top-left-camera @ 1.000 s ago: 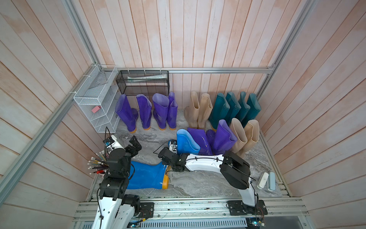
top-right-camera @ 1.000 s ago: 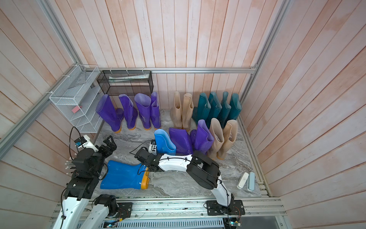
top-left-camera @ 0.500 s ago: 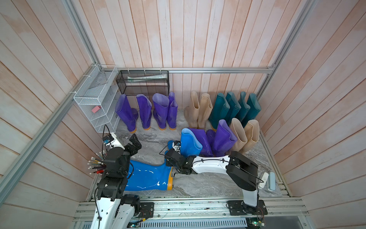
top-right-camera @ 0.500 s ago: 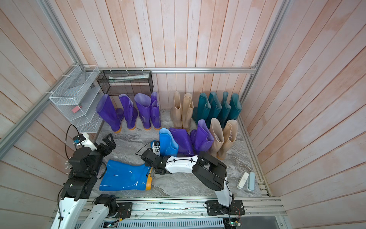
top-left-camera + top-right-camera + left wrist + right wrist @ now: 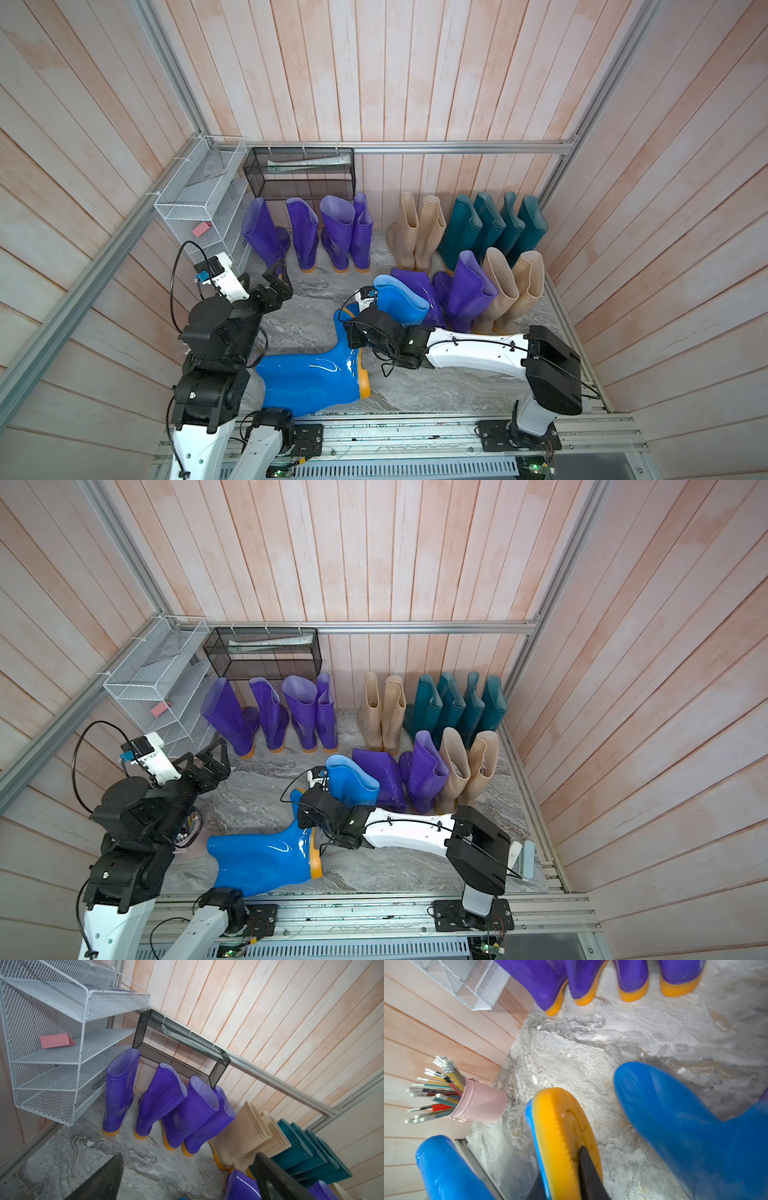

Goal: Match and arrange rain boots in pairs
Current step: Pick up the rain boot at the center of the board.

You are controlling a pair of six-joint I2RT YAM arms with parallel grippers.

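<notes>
Mostly done: back-row rain boots [image 5: 338,232] paired. Right gripper [image 5: 560,1165] jaws clamp sole of fallen blue boot [image 5: 307,380]; left gripper [image 5: 277,286] jaws wide, empty. Blue pr left.

A: Status of right gripper [image 5: 560,1164] versus one second back?
B: Jaws narrowed, now pinching sole of lying blue boot [image 5: 307,380]. Boot's foot end shifted rightward; right elbow drew back toward its base.

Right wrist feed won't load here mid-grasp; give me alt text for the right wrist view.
The right end effector clamps the orange-yellow sole of the lying blue boot. A second blue boot stands close beside it, with a pink pencil cup by the wall and purple boots beyond.
</notes>
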